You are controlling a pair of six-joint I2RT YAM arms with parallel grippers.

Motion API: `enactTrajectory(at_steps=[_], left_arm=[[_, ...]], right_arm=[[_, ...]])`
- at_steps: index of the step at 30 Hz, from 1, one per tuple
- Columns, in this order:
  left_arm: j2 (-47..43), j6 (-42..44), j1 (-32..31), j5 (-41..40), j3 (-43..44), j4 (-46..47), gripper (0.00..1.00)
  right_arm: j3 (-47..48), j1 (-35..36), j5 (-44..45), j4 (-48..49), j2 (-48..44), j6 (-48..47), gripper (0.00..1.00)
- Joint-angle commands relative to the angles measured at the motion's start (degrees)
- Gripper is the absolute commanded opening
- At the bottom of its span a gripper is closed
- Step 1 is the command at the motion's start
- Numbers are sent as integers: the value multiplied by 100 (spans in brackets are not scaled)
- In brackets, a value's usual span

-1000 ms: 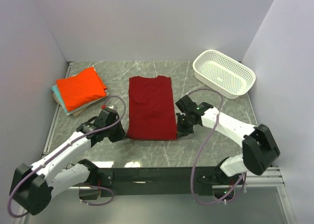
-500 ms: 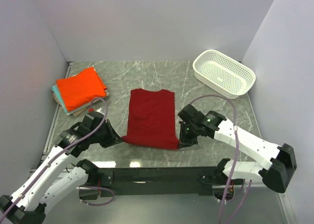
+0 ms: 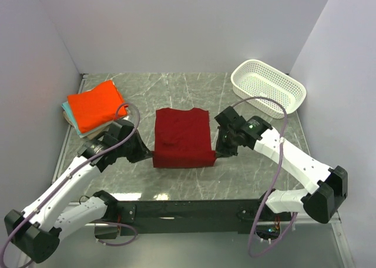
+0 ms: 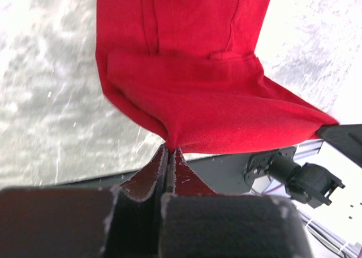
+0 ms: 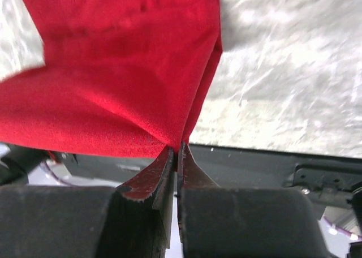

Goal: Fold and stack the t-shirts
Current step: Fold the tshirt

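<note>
The crimson t-shirt (image 3: 181, 133) lies in the middle of the counter (image 3: 176, 89), long axis running near to far, collar toward the back wall (near hem raised). Left fingers (image 4: 154, 173) and right fingers (image 5: 151, 181) each pinch a near corner.

Both arms reach forward from their bases and angle in toward each other, elbows wide, wrists raised well above the table. The left gripper (image 3: 143, 154) has its fingers pressed tight together on one near corner of the crimson t-shirt (image 3: 181, 140). The right gripper (image 3: 218, 152) pinches the opposite near corner the same way, fingertips almost meeting.
</note>
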Motion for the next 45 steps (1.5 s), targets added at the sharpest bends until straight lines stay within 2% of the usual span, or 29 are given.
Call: enactTrajectory(at_steps=[1, 7, 23, 33, 45], left_arm=[[247, 251, 55, -193, 268, 700, 0], [748, 506, 380, -115, 444, 1324, 0], [2452, 1103, 1479, 1072, 1050, 2660, 0], [3613, 1385, 2006, 1406, 1358, 3134, 0], [5046, 1640, 2323, 1626, 2096, 3381, 0]], right_arm=[[472, -436, 381, -15, 115, -398, 0], [1016, -947, 451, 134, 589, -961, 0], [2889, -1642, 548, 451, 2497, -1813, 0], [4338, -1862, 451, 389, 4043, -2148, 0], [5394, -2108, 214, 337, 5362, -2341, 0]])
